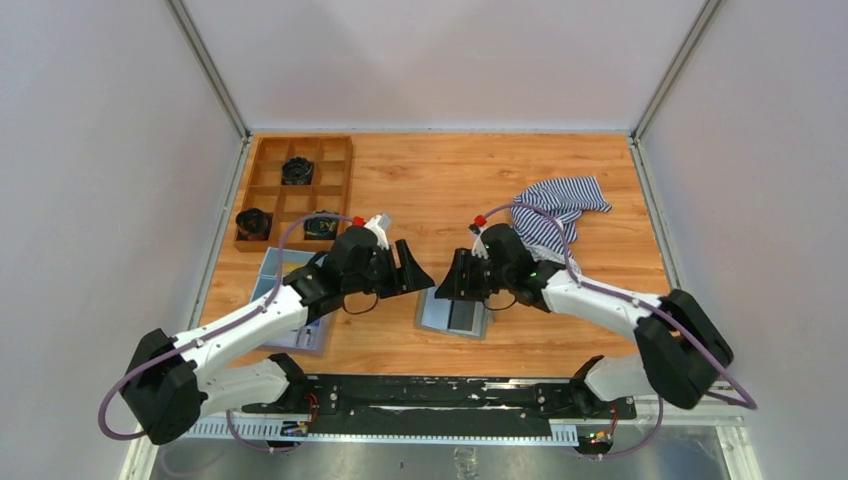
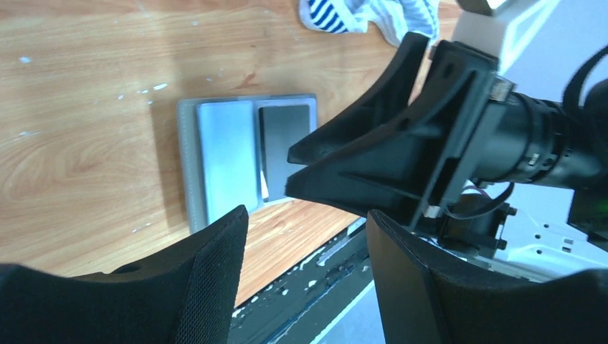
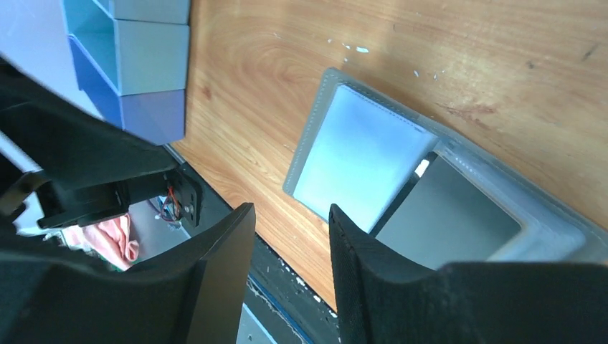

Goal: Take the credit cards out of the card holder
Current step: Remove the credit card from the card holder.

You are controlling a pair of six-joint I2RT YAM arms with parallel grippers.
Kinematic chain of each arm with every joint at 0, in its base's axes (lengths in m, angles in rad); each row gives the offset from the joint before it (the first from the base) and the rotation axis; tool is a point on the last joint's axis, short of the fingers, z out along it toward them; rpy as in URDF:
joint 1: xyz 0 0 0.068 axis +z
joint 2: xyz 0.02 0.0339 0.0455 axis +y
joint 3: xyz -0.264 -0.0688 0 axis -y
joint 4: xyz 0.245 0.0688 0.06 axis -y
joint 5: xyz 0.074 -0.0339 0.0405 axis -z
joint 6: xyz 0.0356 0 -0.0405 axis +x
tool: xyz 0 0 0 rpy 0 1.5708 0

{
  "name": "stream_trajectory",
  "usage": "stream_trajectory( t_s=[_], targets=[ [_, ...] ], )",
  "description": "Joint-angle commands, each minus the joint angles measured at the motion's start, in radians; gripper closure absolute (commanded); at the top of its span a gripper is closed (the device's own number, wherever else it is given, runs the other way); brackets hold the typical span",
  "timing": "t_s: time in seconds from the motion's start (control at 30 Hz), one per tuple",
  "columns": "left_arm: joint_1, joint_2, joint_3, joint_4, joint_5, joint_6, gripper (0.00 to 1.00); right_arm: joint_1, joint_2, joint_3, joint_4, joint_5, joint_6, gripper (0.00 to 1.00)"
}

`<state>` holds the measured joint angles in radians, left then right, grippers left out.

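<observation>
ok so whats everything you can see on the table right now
card holder: 1, grey with pale blue lining and a dark pocket panel, lying open near the front, between the two grippers
credit cards: none clearly in view; only a pale sliver at the pocket panel's edge
blue tray: 1, blue-grey, left of the card holder, partly under the left arm
wooden organiser: 1, brown, far left corner
black items: 3, in separate compartments of the organiser
striped cloth: 1, navy and white, crumpled at the far right
table: 1, orange-brown wood
left gripper: 1, black, open, empty
right gripper: 1, black, open, empty, over the card holder
</observation>
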<state>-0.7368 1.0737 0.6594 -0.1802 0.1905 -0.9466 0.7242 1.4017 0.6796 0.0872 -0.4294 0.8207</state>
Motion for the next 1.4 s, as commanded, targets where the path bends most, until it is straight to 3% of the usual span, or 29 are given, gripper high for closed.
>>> stream_trajectory(
  t_s=[0.0, 0.23, 0.5, 0.7, 1.23, 1.37],
  targets=[
    [-0.034, 0.039, 0.022, 0.114, 0.052, -0.007, 0.35, -0.034, -0.129, -0.031, -0.157, 0.116, -0.058, 0.53],
    [-0.129, 0.238, 0.135, 0.176, 0.099, -0.001, 0.39, -0.134, -0.190, -0.130, -0.159, 0.080, -0.050, 0.58],
    [-0.129, 0.428, 0.163, 0.212, 0.090, -0.015, 0.42, -0.146, -0.179, -0.150, -0.140, 0.066, -0.033, 0.68],
    [-0.112, 0.476, 0.128, 0.231, 0.094, -0.023, 0.43, -0.148, -0.180, -0.182, -0.133, 0.070, -0.021, 0.69],
    [-0.094, 0.560, 0.079, 0.244, 0.091, -0.020, 0.61, -0.150, -0.180, -0.215, -0.095, 0.045, -0.009, 0.74],
    [-0.081, 0.553, 0.057, 0.251, 0.090, -0.026, 0.61, -0.150, -0.206, -0.220, -0.095, 0.054, -0.004, 0.74]
  ],
)
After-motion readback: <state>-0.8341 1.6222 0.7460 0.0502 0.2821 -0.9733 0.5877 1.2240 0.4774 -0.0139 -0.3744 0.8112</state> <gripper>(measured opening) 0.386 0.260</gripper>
